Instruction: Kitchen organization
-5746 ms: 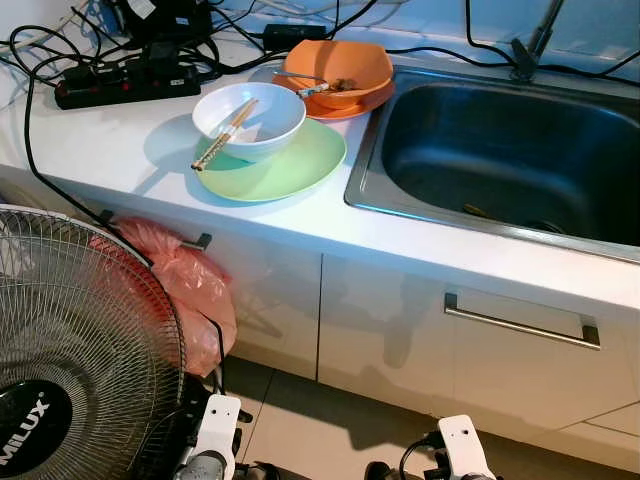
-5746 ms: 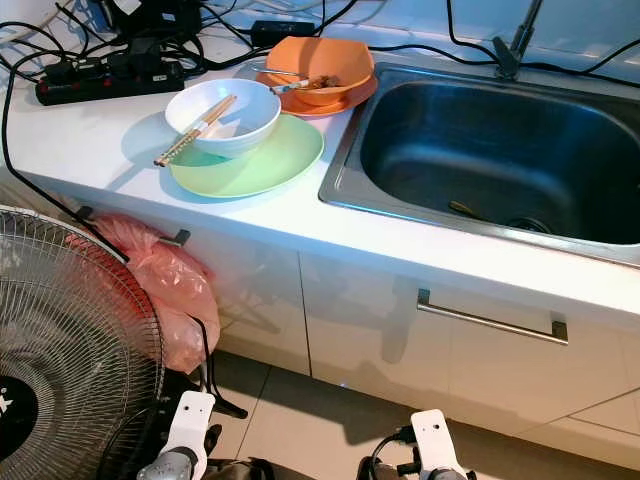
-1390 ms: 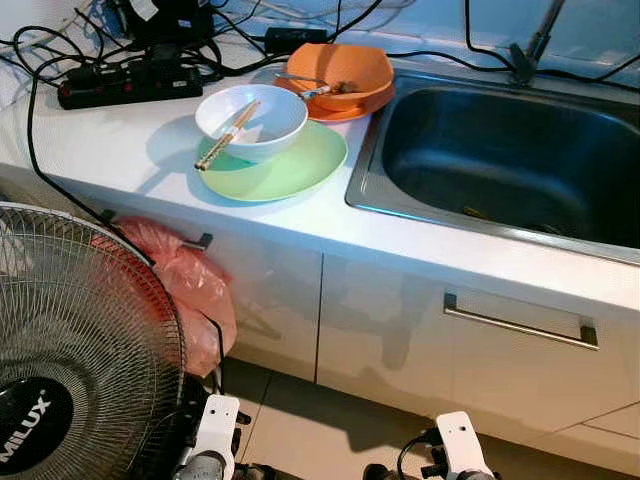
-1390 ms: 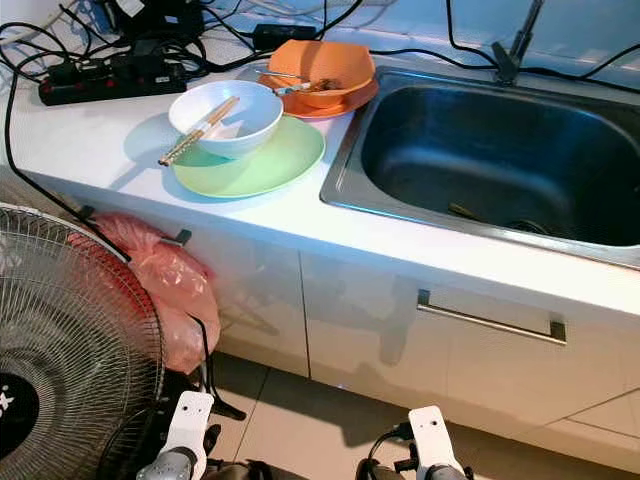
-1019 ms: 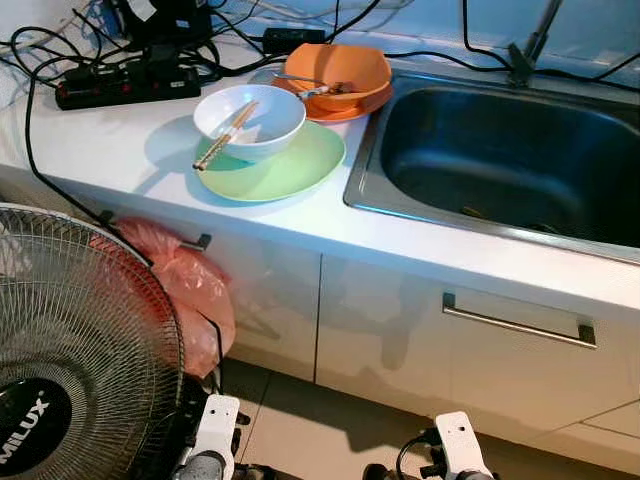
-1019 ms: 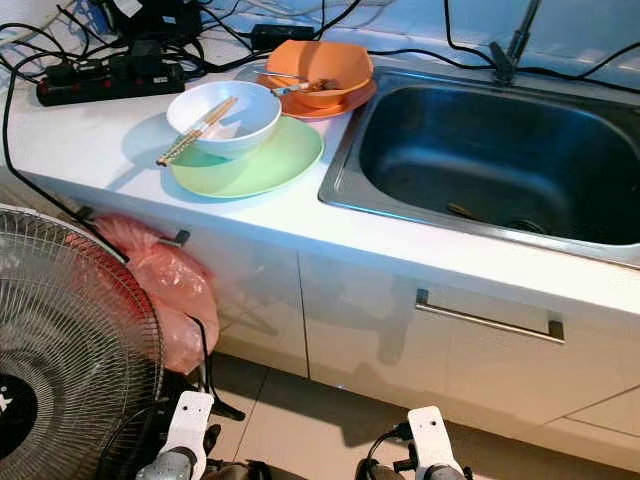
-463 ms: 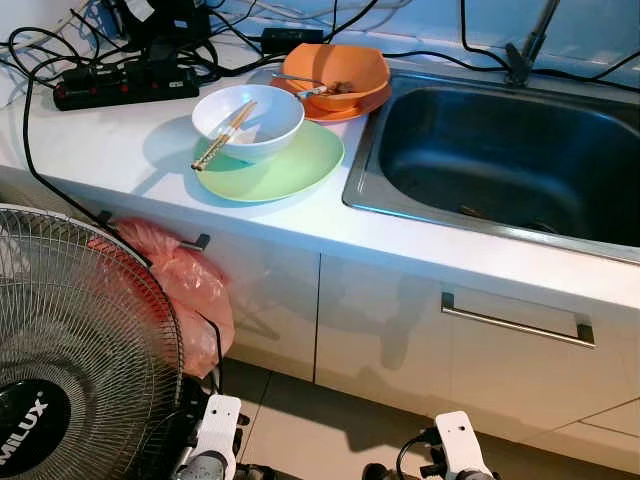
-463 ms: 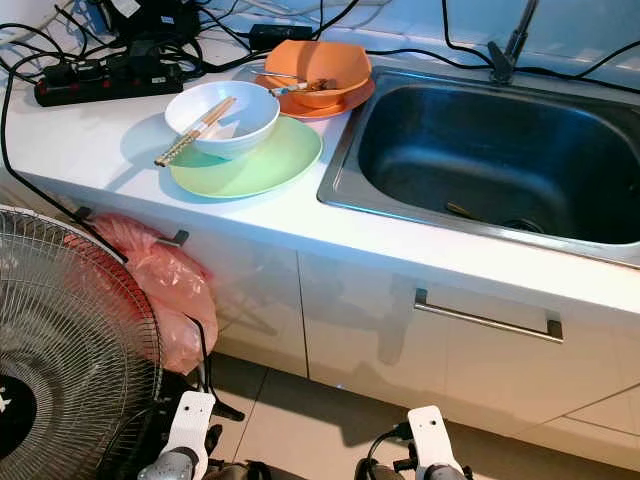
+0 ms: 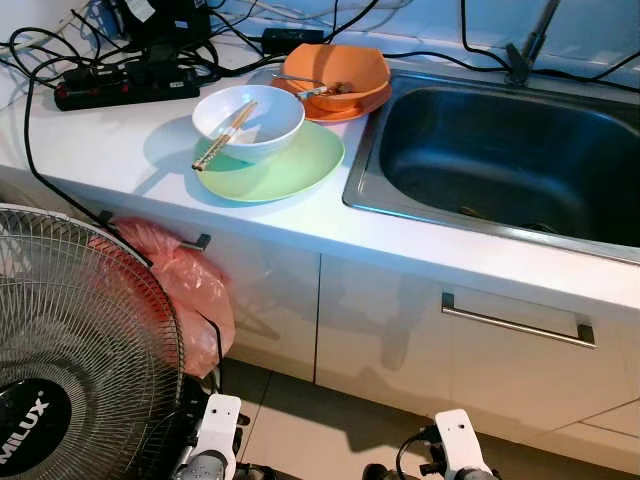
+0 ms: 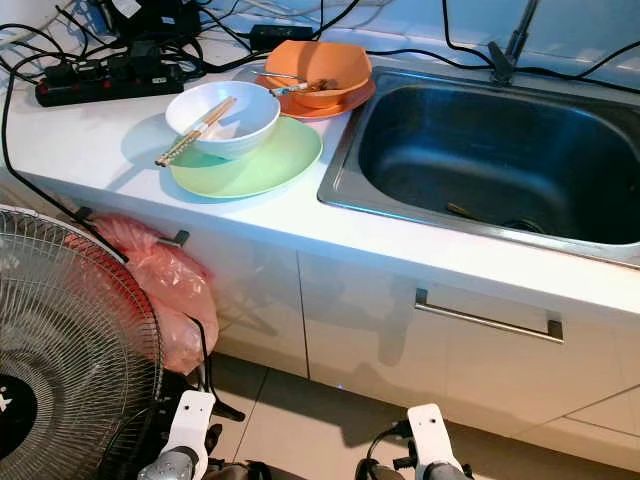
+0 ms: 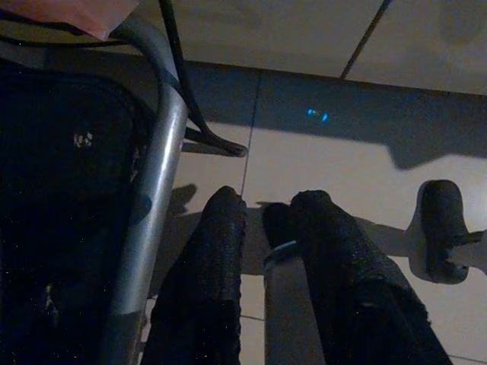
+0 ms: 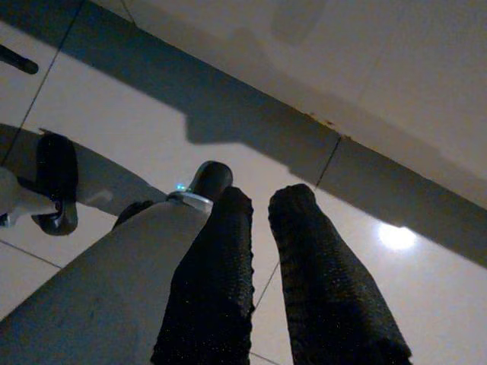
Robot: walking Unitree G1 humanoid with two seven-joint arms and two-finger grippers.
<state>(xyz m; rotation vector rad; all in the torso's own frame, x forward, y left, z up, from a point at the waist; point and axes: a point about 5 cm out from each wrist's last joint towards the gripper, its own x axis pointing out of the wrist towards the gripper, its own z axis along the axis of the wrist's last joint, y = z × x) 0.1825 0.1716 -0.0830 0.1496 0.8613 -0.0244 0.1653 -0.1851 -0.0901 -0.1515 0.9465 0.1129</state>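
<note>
Nearest, at 6 o'clock: both arms hanging idle low over the pale tiled floor (image 9: 330,420). Left pincer (image 11: 262,209) pointing down at the tiles beside a grey metal stand (image 11: 152,198), fingers a narrow gap apart, gripping nothing. Right pincer (image 12: 261,199) likewise over the floor by the cabinet base, fingers narrowly parted, empty.

At 8 o'clock: a standing fan (image 9: 70,340) with wire grille. Just behind it, a pink plastic bag (image 9: 185,290) hanging from a cabinet handle.

Mid-distance: white cabinet fronts with a metal drawer handle (image 9: 518,322) at 4 o'clock. Above them, a white table (image 9: 110,150) running across.

On the table at 11 o'clock: a green plate (image 9: 290,170) carrying a white bowl (image 9: 270,125), a pair of chopsticks (image 9: 224,135) leaning across the bowl's rim. Just beyond, touching or nearly so, an orange bowl (image 9: 345,65) on an orange plate (image 9: 355,108), with a utensil lying in it. All of these well apart from both pincers, high above and ahead.

At 2 o'clock: a steel sink (image 9: 400,195) set into the table, a small object near its drain. At the far edge, a tap base (image 9: 525,55).

Farthest, at 10 o'clock: a black power strip (image 9: 120,88) and tangled black cables (image 9: 200,45) along the wall.
</note>
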